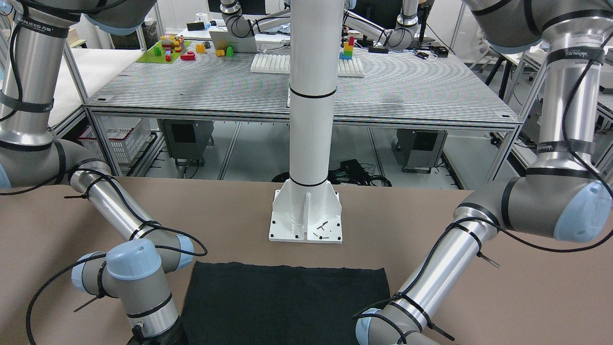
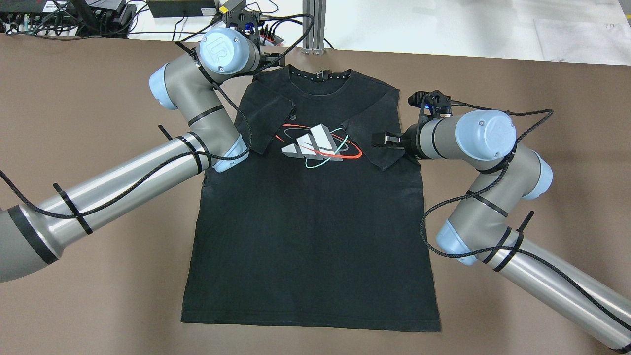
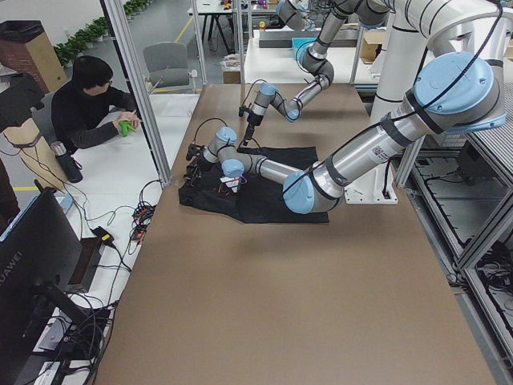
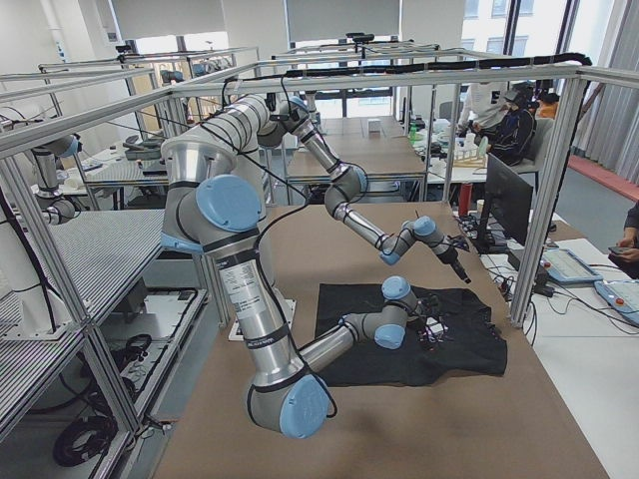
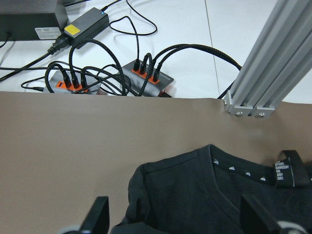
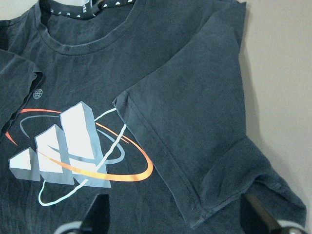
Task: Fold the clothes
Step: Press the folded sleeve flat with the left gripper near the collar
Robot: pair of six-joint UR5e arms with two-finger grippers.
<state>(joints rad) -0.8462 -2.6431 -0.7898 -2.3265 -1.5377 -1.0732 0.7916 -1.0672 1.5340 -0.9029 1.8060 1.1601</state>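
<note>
— So, where do we have the T-shirt (image 2: 305, 236)?

— Flat on the brown table (image 2: 98, 276), print side up, collar (image 2: 320, 79) far and hem (image 2: 310, 323) near. Starting on the left, the left sleeve (image 2: 266, 123) lies folded in over the chest, its cuff just beside the chest print (image 2: 315, 143).

— And the left gripper (image 5: 178, 217)?

— It hangs over the far left shoulder, beside the collar. Its wrist camera shows the fingers (image 5: 100, 217) spread wide with only cloth and bare table below them, so it holds nothing. We judge it is placed there to take that shoulder for the next fold.

— Moving right?

— The right sleeve (image 6: 195, 146) is folded in too, with one corner reaching the thin loops of the print. The right gripper (image 6: 175, 217) hovers well above that sleeve's cuff, jaws wide apart and gripping nothing.

— Why do we want both sleeves in first?

— We reckon it squares the body into a plain rectangle, so a fold along its length — collar and hem brought together — would come out tidy.

— Any worry?

— The fabric looks soft. If we pinch only the top layer at the shoulders, the tucked sleeves may slide back out as the cloth lifts.
</note>
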